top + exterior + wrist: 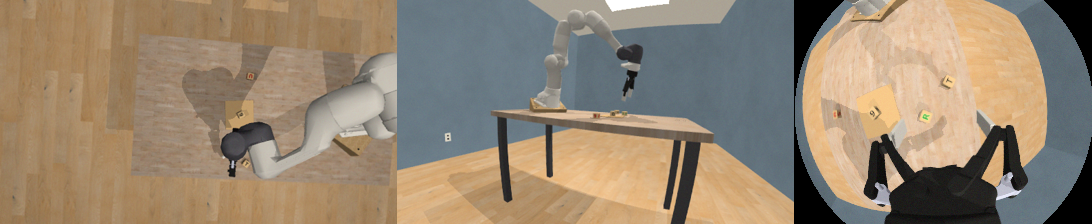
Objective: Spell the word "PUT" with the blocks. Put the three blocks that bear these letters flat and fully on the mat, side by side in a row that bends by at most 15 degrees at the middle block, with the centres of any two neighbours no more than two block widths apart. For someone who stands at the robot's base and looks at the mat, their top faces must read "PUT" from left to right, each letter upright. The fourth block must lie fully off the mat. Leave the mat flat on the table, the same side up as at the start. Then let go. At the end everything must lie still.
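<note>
Wooden T block [246, 163] lies on the table well below the spread, unladen fingers [624, 98].

A mat [248, 107] lies near the middle of the desk [165, 103] with one block [240, 114] on it; three other blocks [251, 76] [246, 163] rest on the desk, well apart.

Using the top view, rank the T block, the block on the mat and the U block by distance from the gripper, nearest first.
1. T block: right beside the open gripper, near the table's edge.
2. Block on the mat: farther in, on the tan mat.
3. U block: farthest, beyond the mat on the bare table.
</note>
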{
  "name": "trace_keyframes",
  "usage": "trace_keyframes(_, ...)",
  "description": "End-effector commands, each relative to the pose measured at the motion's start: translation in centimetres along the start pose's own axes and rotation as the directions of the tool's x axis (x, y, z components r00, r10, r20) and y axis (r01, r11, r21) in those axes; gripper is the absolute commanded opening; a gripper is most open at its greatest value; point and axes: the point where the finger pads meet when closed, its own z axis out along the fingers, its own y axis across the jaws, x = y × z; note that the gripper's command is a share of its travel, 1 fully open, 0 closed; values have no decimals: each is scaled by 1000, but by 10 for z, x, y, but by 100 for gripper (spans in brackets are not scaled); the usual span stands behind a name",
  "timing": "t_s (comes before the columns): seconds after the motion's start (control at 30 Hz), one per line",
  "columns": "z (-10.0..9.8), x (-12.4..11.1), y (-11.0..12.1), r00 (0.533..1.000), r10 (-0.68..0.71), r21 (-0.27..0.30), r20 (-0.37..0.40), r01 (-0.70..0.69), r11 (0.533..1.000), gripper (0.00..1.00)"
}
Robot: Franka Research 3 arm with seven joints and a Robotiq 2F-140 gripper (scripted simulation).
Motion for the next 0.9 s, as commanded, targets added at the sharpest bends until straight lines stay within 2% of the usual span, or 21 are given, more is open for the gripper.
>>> trace_keyframes(0.0, -5, -2, -6, 990, -138, 6, -7, 138, 990, 100)
trace_keyframes(0.23, -12, -6, -10, 980, -200, 7, -7, 200, 980, 100)
trace_keyframes(0.8, -34, -20, -26, 916, -402, 9, -11, 402, 916, 100)
trace_keyframes(0.87, -39, -22, -29, 896, -445, 10, -12, 445, 896, 100)
